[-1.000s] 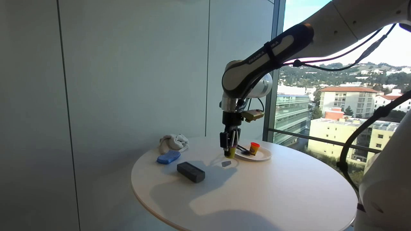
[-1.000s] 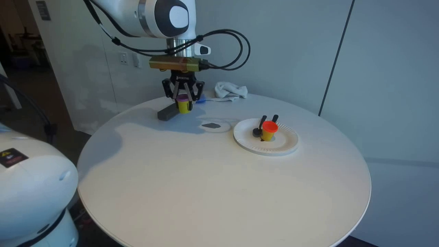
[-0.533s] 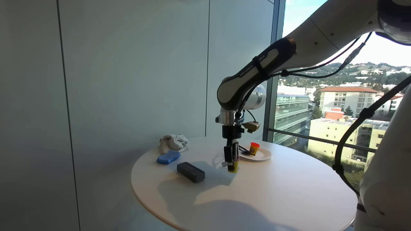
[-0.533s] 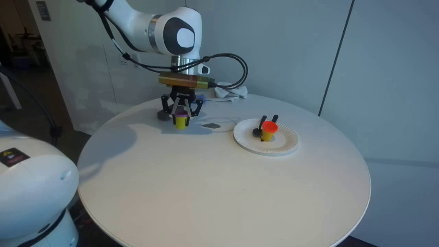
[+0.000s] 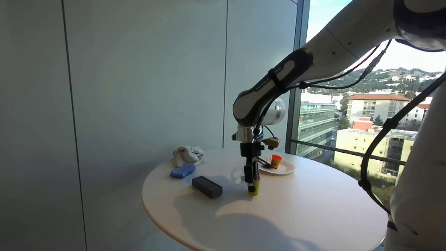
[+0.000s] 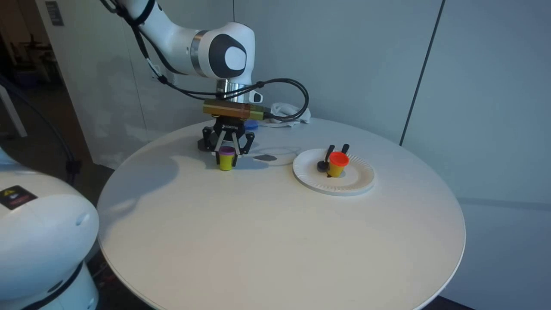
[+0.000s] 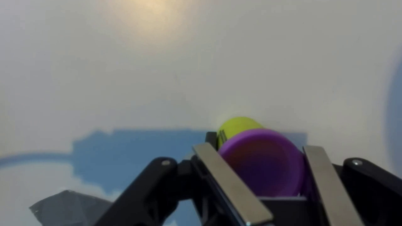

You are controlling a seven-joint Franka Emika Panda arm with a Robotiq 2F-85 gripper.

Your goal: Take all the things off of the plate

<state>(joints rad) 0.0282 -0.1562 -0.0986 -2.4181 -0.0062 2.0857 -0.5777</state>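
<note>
A purple-topped pot (image 7: 260, 163) is pinched in the half-closed hand (image 6: 226, 161), well away from the red-topped pot (image 6: 337, 165) and spoon (image 6: 323, 165) on the plate (image 6: 358, 177).

A: Black, downward-pointing claw (image 5: 254, 187): status?
B: Clasping a stubby yellow-green cylinder (image 5: 256, 189), which it partly hides. Contact with the round white desk (image 5: 306, 205) not readable.
A: Round white rimmed plate (image 5: 286, 168)?
B: Bears a stubby yellow tub with a red-orange lid (image 5: 276, 162). Thin dark cutlery (image 5: 266, 165) beside the tub, count unclear.
A: Other items?
B: Black rectangular block (image 5: 207, 187), well apart from the plate. Blue oblong pad (image 5: 183, 170) farther back, just beside a crumpled off-white cloth (image 5: 188, 155). Small flat grey patch (image 5: 243, 178), partly behind the claw.
</note>
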